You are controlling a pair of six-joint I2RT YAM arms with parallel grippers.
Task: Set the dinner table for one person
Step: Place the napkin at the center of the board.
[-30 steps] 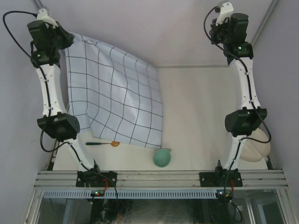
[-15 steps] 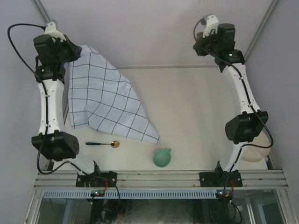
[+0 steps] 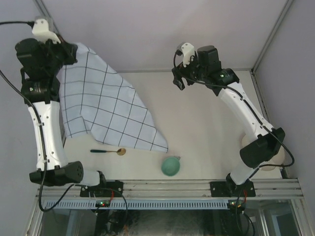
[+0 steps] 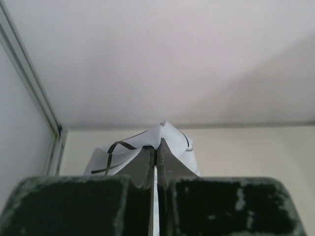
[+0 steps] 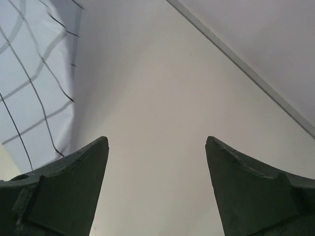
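Note:
A pale-blue cloth with dark grid lines (image 3: 103, 108) hangs from my left gripper (image 3: 63, 49), which is shut on its top corner high at the far left; its lower part drapes onto the dinner table (image 3: 206, 123). In the left wrist view the cloth (image 4: 174, 140) bunches out past the closed left gripper (image 4: 156, 145). My right gripper (image 3: 178, 78) hovers open over the far middle of the table, holding nothing. In its wrist view the right gripper (image 5: 156, 142) is wide apart above the bare table (image 5: 162, 98), with the cloth (image 5: 29, 83) to its left.
A spoon with a dark handle and golden bowl (image 3: 108, 151) lies near the front left, just below the cloth's edge. A green bowl (image 3: 171, 166) sits at the front middle. A whitish dish (image 3: 273, 153) is partly hidden behind the right arm's base. Walls close the back and sides.
The right arm swung from the far right corner toward the middle and its gripper opened. The left arm rose and shifted left, and the hanging cloth drew in toward it.

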